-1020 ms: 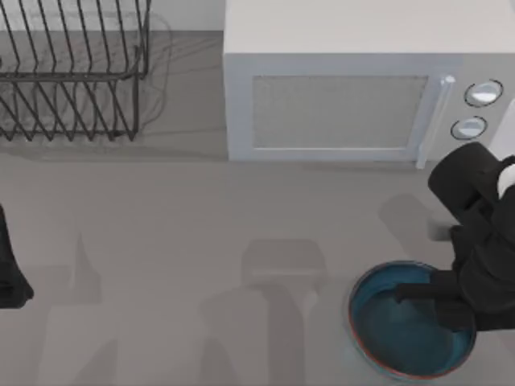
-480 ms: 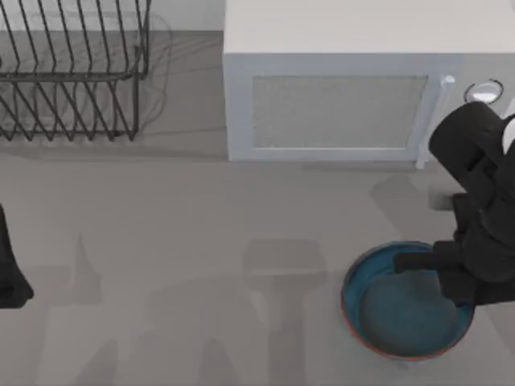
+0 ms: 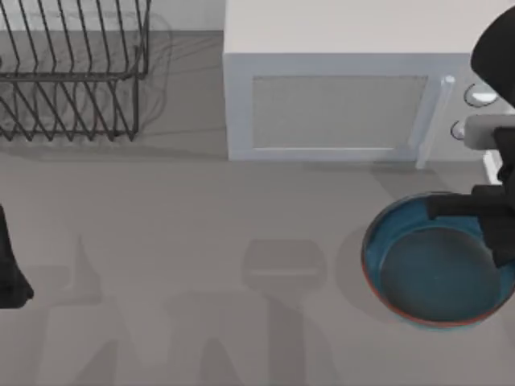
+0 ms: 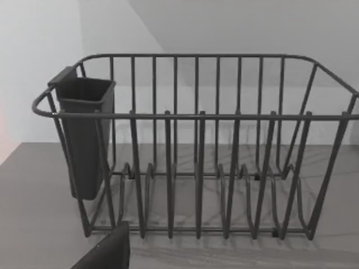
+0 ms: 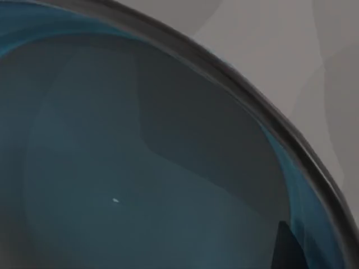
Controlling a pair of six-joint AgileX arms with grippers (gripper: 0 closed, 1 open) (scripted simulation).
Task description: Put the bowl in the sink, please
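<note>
Two arms at a grey table (image 3: 185, 225), seen from above. Right gripper (image 3: 467, 213) at the right edge of the frame, just below the microwave's lower right corner, closed on the upper right part of the rim of the bowl (image 3: 438, 277). One dark finger (image 3: 451, 207) laid across that rim, pointing left over the blue inside. Bowl in the lower right of the frame, mouth up, thin reddish-brown rim showing along its left and lower sides, right side cut off by the frame edge and by the arm. Soft shadow on the table just left of the bowl. Cannot tell whether resting on the table or raised off it.

From the right wrist camera, very close: glossy blue inside of the bowl (image 5: 140, 168), dark rim curving across the upper right, grey table beyond it, a dark fingertip (image 5: 283, 246) at the lower right inside the rim.

White microwave (image 3: 338, 88) across the upper middle and right of the top view, door shut, upright handle (image 3: 430, 121) and round knobs (image 3: 481, 95) at its right end. Black wire dish rack (image 3: 72, 80) in the upper left corner.

Left gripper (image 3: 10, 273) parked at the left edge of the top view, well apart from the bowl; open or closed, cannot tell. Ahead of its wrist camera, the dish rack (image 4: 196, 157) with a dark cutlery holder (image 4: 84, 134) hung on one end.
</note>
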